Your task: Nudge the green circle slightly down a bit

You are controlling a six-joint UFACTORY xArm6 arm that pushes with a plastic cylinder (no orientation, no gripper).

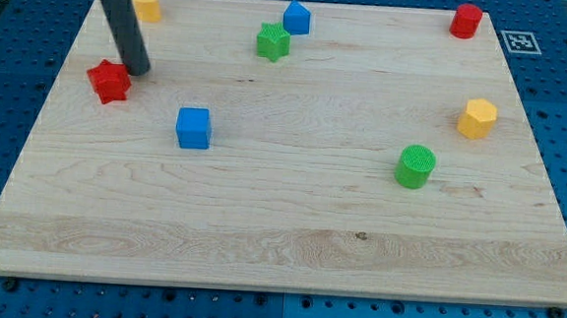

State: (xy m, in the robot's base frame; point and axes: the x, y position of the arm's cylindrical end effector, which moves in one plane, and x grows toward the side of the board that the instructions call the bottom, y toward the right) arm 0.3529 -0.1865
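My tip (pixel 138 69) rests on the wooden board (pixel 278 247) at the view's upper left, just beside the red star (pixel 109 80) — whether they touch I cannot tell. The rod carries no jaws. The green circle (pixel 416 166) stands well apart from my tip, toward the view's lower right, below the yellow hexagon (pixel 477 119). Nearer my tip is a blue cube (pixel 194 128); toward the top, a green star (pixel 273 41) — with a second blue block (pixel 296 18) just beside it.
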